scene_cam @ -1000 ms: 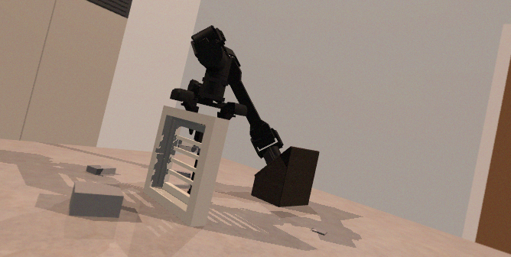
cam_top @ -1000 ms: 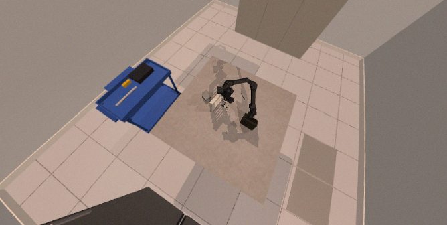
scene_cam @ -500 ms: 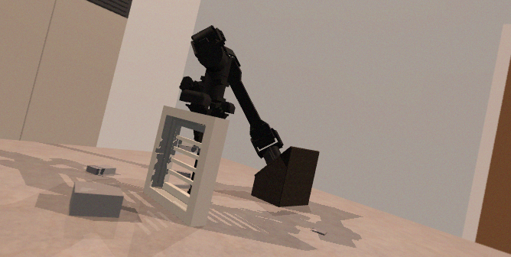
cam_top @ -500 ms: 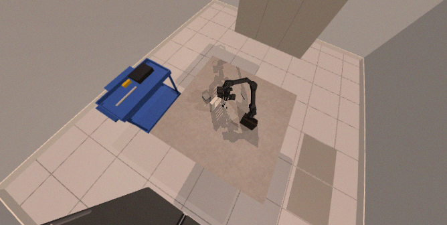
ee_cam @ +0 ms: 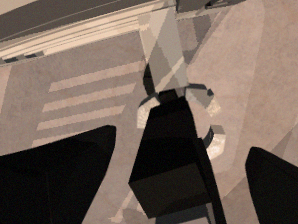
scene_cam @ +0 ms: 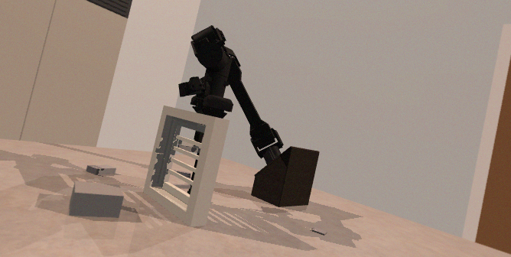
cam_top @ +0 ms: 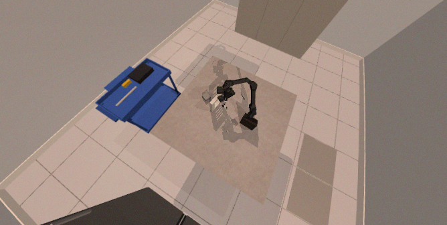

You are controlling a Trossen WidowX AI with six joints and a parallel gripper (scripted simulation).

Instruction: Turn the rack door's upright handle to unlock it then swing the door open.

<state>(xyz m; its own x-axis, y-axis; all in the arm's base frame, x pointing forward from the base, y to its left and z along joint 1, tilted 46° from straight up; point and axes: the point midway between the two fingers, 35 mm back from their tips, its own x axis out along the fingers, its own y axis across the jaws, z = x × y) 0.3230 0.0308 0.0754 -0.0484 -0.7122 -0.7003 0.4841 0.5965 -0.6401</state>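
Rack frame (cam_top: pixel 214 102) (scene_cam: pixel 216 141) (ee_cam: pixel 100 34) stands upright, left of the arm in the top view. Gripper (cam_top: pixel 224 104) (scene_cam: pixel 199 138) (ee_cam: pixel 181 145) beside it, fingers apart—presumably to free the handle, which I cannot make out.

Our arm (cam_top: pixel 253 98) (scene_cam: pixel 246 101) arches up from its base, elbow bent high.
We point our gripper (cam_top: pixel 226 95) (scene_cam: pixel 211 111) (ee_cam: pixel 181 145) downward, its dark fingers standing apart.
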